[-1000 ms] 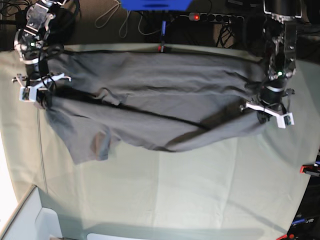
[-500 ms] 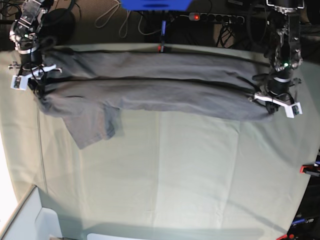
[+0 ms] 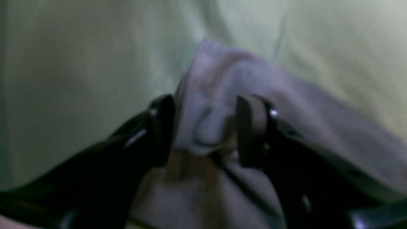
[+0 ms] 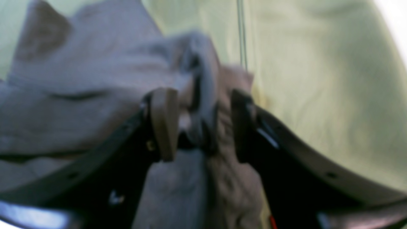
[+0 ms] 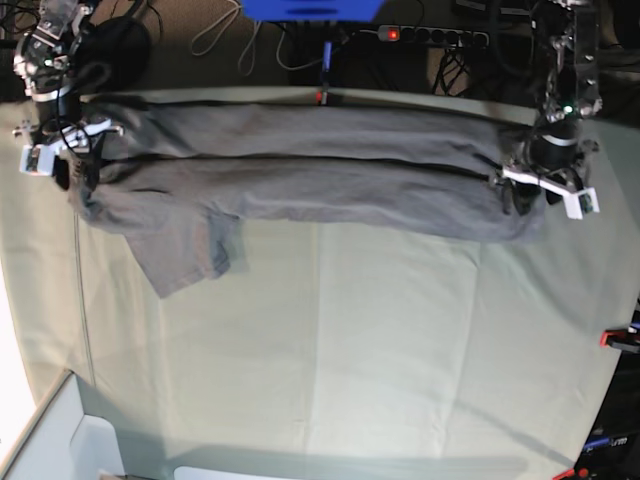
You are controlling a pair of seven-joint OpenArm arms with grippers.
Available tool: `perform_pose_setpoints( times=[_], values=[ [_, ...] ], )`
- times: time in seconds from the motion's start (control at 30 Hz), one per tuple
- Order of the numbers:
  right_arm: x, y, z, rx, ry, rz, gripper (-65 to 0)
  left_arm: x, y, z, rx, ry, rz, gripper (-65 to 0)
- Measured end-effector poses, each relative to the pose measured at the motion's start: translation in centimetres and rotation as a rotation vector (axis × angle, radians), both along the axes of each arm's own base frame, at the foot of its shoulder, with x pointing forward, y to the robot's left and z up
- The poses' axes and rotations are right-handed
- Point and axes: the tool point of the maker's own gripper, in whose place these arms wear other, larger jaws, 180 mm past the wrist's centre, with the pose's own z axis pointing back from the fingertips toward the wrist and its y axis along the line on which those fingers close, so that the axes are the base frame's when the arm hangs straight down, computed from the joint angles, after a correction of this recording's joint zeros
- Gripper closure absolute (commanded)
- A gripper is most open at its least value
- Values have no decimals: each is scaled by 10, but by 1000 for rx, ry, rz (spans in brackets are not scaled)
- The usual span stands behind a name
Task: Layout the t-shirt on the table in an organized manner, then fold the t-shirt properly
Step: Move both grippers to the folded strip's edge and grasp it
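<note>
The table [image 5: 400,350], covered in pale sage-green cloth, is the largest thing in sight. Its bare part spreads in front of both claws, on the side away from the arms' upper ends in the base view, and a strip of it also shows beyond the outer side of each claw. No container with anything in it can be made out.

Next in size is the t-shirt [image 5: 330,188], grey and wrinkled, lying on the table as a long band that runs from beneath the right claw [image 5: 78,168] across to beneath the left claw [image 5: 527,195]. A long dark crease runs along the band between the two claws. Near the right claw, a loose flap of the shirt angles out over the bare cloth, toward the front of the table. The rest of the band's front edge sags gently between the claws.

The left claw is released: its fingers [image 3: 251,130] stand apart, with a bunched fold of grey fabric lying between them and a corner of the shirt just past the tips. The right claw is released too, its fingers [image 4: 163,124] spread on either side of a raised, crumpled ridge of the shirt. Whether any fingertip brushes the fabric, I cannot tell.

The smallest thing is a red clamp [image 5: 321,97] at the table's far edge, between the two claws.
</note>
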Motion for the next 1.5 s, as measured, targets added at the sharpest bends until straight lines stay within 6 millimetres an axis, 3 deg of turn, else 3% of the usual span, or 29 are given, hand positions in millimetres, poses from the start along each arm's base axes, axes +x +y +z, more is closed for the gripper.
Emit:
perform_pose_setpoints(
  times=[0.13, 0.3, 0.47, 0.6, 0.7, 0.93, 1.17, 1.27, 1.33, 1.5],
  values=[
    [10, 6, 18, -15, -53, 8, -290, 12, 21, 34, 26, -100, 57, -332],
    [14, 8, 23, -20, -67, 12, -290, 36, 35, 37, 17, -133, 103, -332],
    [37, 8, 32, -23, -87, 16, -290, 58, 45, -8, -43, -33, 171, -332],
    [41, 8, 23, -20, -17, 18, -290, 70, 20, -36, -57, 49, 106, -332],
    [45, 6, 26, -25, -19, 18, -290, 80, -2, -37, -72, 46, 52, -332],
    [48, 4, 29, -32, -27, 20, -290, 79, -5, -40, -74, 53, 53, -327],
    [66, 1, 43, -44, -69, 21, -294, 71, -8, -47, -78, 71, 51, -149],
    [77, 1, 51, -43, -98, 21, -294, 67, -8, -51, -79, 81, 50, -3],
    [89, 2, 54, -37, -103, 32, -294, 67, -8, -50, -81, 82, 50, 0],
    [113, 25, 4, -88, 133, 180, -295, 70, -9, -44, -77, 67, 44, 0]
  ],
)
